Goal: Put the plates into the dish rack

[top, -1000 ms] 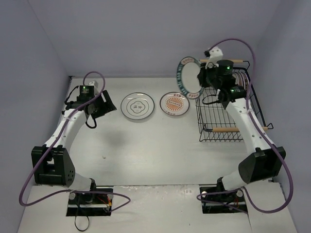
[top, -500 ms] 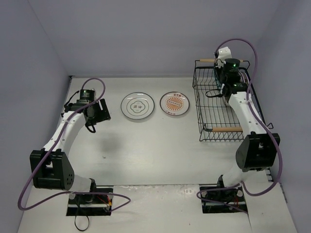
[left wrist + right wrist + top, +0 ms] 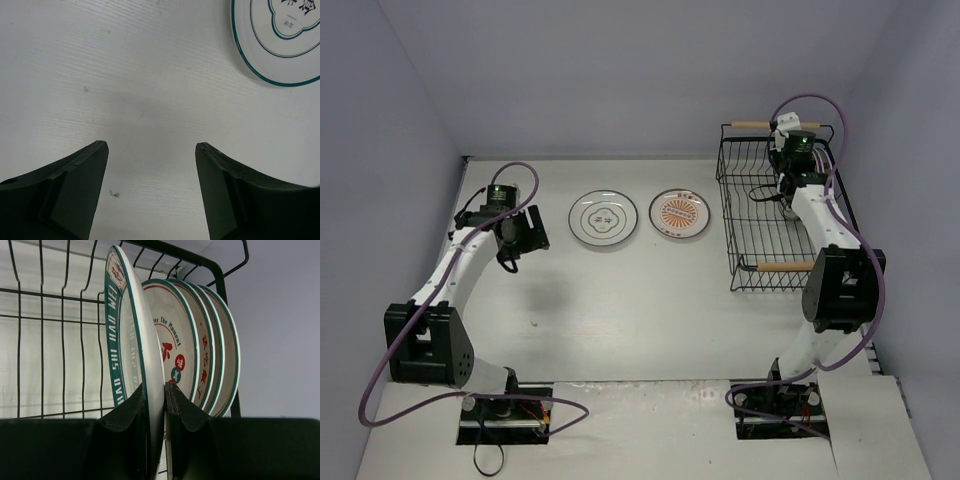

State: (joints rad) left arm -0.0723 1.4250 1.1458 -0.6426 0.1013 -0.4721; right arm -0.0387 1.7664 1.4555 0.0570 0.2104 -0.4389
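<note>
Between closed fingers of right gripper (image 3: 155,390), pinched upright: teal-rimmed plate (image 3: 125,330), inside dish rack (image 3: 782,266), just left of racked plates (image 3: 180,330). Ahead-right of left gripper (image 3: 151,146), spread wide above table (image 3: 150,75): white plate (image 3: 265,50) lying flat.

Walls: plain pale lavender, back wall (image 3: 620,70), left wall (image 3: 375,150) and right wall (image 3: 920,110) closed me in | Furniture: one matte white table (image 3: 620,320), faintly scuffed, with a small dark speck (image 3: 533,322) | Light: soft and even from above, laying a faint grey shadow (image 3: 558,290) on the tabletop | Front: a paler panel (image 3: 650,430) ran along the near edge
</note>
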